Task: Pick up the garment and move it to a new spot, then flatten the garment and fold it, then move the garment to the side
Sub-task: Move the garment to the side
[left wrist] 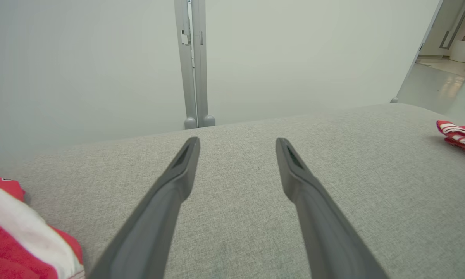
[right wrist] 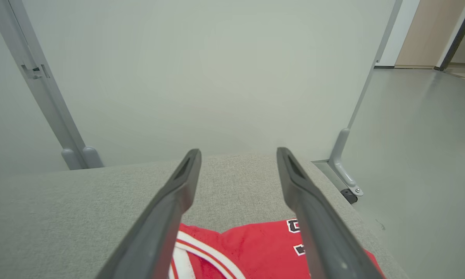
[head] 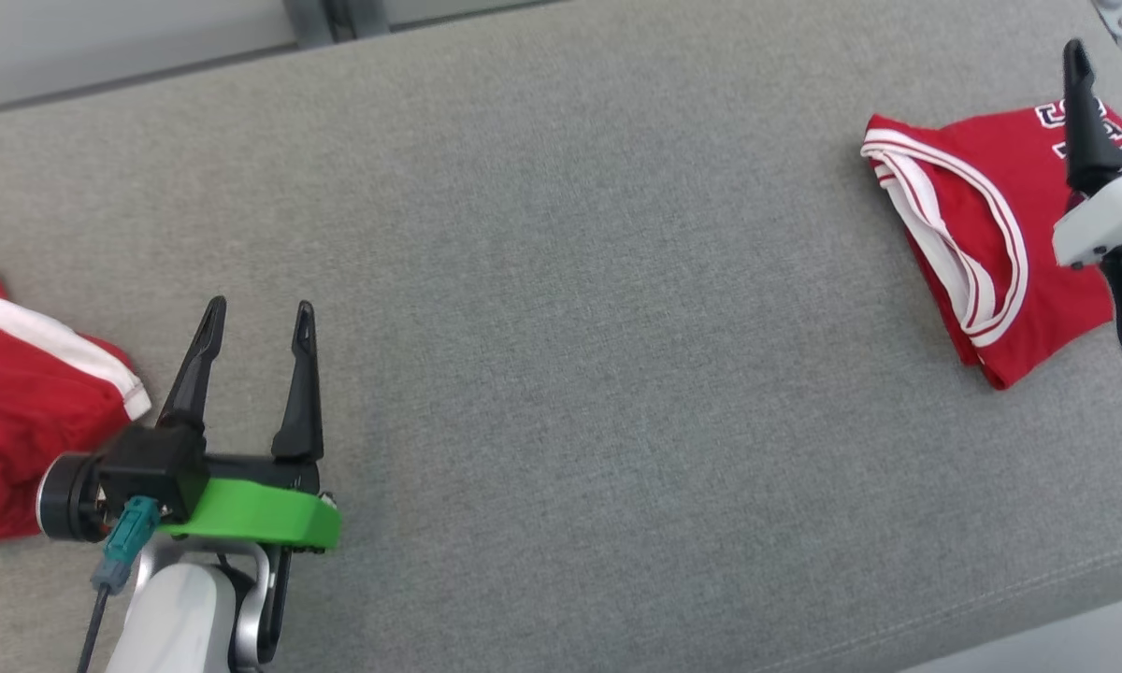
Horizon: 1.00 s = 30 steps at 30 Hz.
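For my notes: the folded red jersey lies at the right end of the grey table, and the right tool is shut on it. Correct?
No. The right wrist view shows the right tool open over the jersey, not shut on it.

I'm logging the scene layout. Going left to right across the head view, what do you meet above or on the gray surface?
crumpled red garment → left gripper, jaws open → folded red jersey
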{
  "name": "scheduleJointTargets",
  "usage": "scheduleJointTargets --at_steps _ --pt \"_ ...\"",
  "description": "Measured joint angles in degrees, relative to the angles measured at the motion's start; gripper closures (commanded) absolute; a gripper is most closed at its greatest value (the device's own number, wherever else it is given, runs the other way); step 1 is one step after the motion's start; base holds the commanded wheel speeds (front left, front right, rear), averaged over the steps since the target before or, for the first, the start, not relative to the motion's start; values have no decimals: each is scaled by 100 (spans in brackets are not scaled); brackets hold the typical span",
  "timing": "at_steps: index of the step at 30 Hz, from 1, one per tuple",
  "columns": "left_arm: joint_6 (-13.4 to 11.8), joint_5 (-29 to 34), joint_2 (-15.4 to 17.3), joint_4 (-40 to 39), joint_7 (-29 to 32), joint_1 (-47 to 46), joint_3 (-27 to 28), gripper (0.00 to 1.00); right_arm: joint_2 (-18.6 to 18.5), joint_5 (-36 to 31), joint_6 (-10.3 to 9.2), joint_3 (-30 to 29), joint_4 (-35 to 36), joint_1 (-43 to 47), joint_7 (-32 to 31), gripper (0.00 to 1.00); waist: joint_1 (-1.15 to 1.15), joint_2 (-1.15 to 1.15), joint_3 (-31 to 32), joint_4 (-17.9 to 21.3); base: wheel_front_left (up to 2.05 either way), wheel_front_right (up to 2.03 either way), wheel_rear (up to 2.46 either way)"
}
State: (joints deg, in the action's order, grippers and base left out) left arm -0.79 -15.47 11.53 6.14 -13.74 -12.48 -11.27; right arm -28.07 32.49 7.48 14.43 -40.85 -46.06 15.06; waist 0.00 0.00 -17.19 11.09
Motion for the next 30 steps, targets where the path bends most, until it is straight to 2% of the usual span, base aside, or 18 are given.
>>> scheduleJointTargets --at_steps 6,15,23,30 --pt "-125 -171 10 75 -47 484 168 0 453 -336 1 -389 993 1222 -1 0 0 0 662 -250 0 0 0" --pt "-336 -333 -31 201 -82 1060 397 0 822 -515 0 -660 2189 2831 -1 0 0 0 1487 -704 0 0 0" --pt "-353 -265 -166 314 -122 1280 455 0 1117 -642 0 -883 2754 3849 -1 0 0 0 1818 -1094 0 0 0" --pt "-323 -133 -361 180 -124 1477 567 0 1257 -932 0 -1028 2961 4269 0 0 0 0 1913 -1159 0 0 0"
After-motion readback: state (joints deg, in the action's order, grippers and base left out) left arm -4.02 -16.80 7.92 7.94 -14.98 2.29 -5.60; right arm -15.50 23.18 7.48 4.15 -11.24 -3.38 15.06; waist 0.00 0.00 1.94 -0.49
